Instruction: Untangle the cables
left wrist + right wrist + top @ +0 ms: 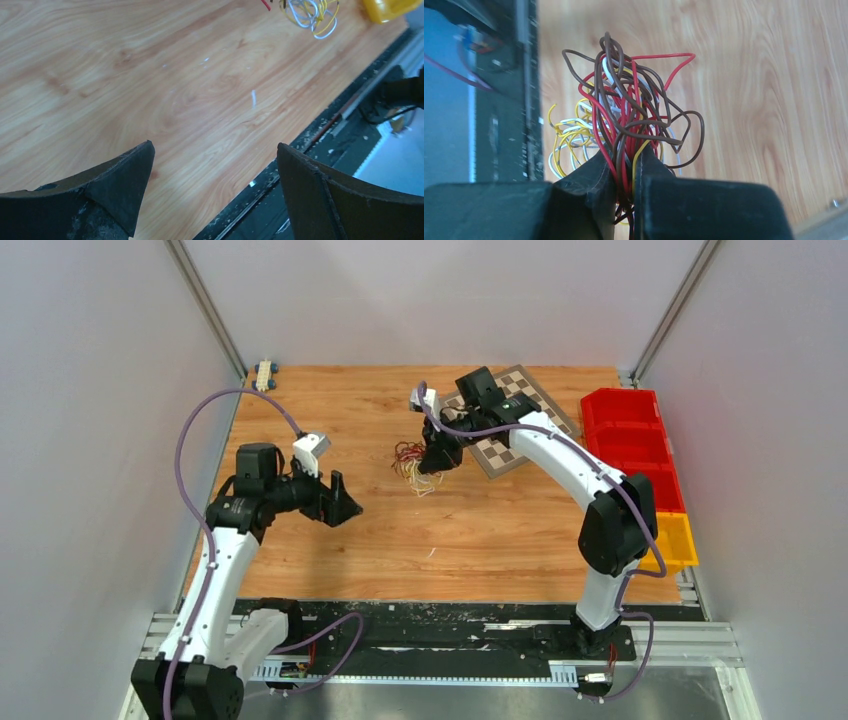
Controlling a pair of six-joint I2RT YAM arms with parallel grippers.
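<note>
Above your table (pixel 480 530) hang the cables (pixel 410 462) as one tangle near its centre, between the two arms. Your right gripper (pixel 436 462) holds the tangle between its fingers; your left gripper (pixel 338 502) stands well apart to the left. A checkerboard (pixel 512 420) lies behind-right. Bins (pixel 640 455) line the right edge.

Even, bright, diffuse light fills all views, with soft short shadows on the counter (pixel 480 530) under the arms, while the overhead view is sharp and both wrist views blur the near black pincer fingers (pixel 120 190) and far edges.
</note>
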